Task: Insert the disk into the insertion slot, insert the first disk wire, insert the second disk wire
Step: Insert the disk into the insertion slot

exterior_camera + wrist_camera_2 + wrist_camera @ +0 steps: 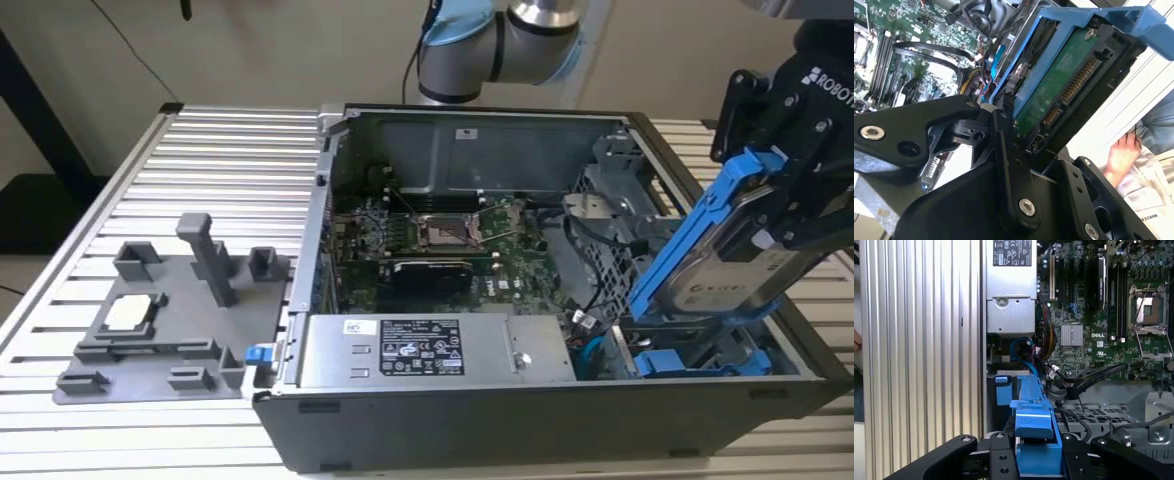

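Tabletop of metal slats (200, 150) carries a grey fixture (167, 320) at the exterior view's left, then an open computer case (534, 420). At that view's right the gripper (781, 175), jaws clamped on the disk (721, 275), holds it steeply tilted, its long axis running from a lower end just over the case's blue bay (694, 360) up toward the gripper. The second wrist view shows the disk's green circuit board (1064, 85) and a person's hand (1119, 155). The first wrist view shows the blue carrier (1035, 425) edge-on.

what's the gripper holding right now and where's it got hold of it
The gripper is shut on the disk, clamped across its blue carrier frame at the raised end.
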Motion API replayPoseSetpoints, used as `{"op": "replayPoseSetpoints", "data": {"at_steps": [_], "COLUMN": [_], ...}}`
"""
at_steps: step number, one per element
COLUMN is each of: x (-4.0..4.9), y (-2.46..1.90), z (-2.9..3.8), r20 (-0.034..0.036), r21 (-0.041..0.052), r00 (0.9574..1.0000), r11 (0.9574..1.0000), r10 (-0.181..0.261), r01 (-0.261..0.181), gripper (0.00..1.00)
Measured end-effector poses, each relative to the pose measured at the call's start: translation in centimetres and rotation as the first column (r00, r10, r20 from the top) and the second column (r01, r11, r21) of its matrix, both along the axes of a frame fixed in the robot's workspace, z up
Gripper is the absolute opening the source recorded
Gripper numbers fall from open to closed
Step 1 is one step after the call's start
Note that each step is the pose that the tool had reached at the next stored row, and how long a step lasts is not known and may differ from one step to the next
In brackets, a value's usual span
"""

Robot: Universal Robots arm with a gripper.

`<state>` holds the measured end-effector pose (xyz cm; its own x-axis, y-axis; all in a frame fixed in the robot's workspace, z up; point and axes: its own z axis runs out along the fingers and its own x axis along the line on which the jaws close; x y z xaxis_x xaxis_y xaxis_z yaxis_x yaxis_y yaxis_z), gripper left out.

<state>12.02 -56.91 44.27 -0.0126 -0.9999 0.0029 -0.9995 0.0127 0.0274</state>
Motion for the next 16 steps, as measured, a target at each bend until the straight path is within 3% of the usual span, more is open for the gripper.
{"op": "replayPoseSetpoints", "data": {"at_steps": [16], "x": [0.00], "y": [-0.01], "z": [-0.38], "r20": [0.0000], "r21": [0.0002], "r00": [1.0000], "r11": [1.0000], "r10": [0.000], "r01": [0.000], "gripper": [0.33]}}
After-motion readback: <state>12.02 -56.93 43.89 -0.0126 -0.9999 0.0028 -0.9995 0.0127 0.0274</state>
